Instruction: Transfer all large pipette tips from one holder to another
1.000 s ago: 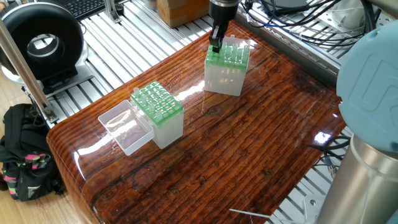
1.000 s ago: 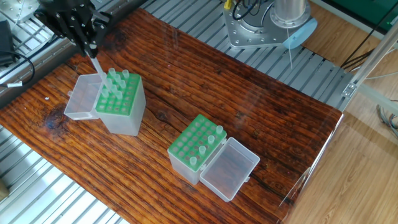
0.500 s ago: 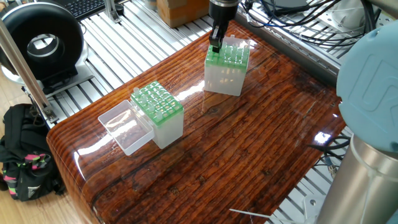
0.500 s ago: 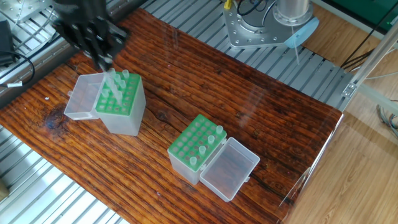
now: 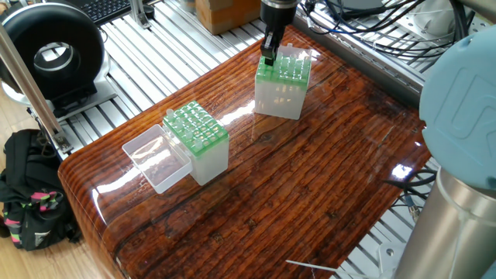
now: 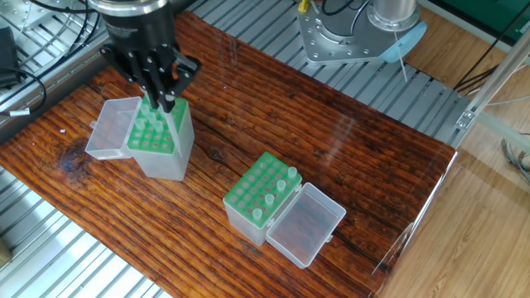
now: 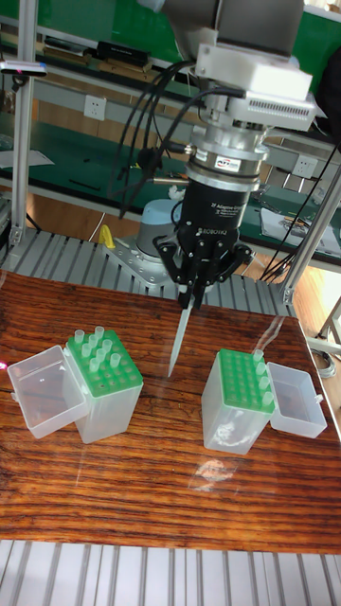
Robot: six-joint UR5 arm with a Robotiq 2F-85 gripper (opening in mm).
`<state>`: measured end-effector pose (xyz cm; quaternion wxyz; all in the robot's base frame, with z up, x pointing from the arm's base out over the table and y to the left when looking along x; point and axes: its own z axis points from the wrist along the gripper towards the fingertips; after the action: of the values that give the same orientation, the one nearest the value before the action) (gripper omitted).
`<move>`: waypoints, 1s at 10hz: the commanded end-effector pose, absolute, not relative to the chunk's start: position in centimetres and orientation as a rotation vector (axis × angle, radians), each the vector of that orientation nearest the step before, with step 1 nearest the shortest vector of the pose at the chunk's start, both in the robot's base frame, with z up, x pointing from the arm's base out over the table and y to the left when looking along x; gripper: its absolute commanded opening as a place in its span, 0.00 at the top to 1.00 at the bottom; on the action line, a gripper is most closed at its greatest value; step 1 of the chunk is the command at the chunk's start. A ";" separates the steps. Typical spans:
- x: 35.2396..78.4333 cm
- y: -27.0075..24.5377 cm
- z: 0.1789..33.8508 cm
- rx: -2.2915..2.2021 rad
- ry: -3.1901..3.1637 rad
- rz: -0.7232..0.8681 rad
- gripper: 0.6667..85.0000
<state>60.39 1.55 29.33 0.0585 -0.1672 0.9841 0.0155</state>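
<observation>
I see two green-topped holders point(image 7: 106, 383) point(image 7: 242, 398) on the bench point(image 7: 161, 483). My fingers point(image 7: 190, 295) pinch one large pipette tip point(image 7: 180, 339).

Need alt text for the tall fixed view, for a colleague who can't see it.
The tool grips one large pipette tip, point down, hanging above the wooden table between two green-topped holders. Both holders have clear lids open, and several tips stand in each.

Bright even overhead light, white glare streaks on the glossy dark wooden tabletop point(image 5: 310, 178) near its edges, faint shadows, sharp focus
</observation>
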 end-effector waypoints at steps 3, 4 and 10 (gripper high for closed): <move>62.2 2.6 29.5 -0.820 2.823 0.036 1.00; 61.8 3.2 29.6 -0.814 2.813 0.057 1.00; 57.7 14.2 31.9 -0.524 2.923 0.107 1.00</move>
<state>59.03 9.44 31.13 0.0879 -0.2138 0.9726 0.0231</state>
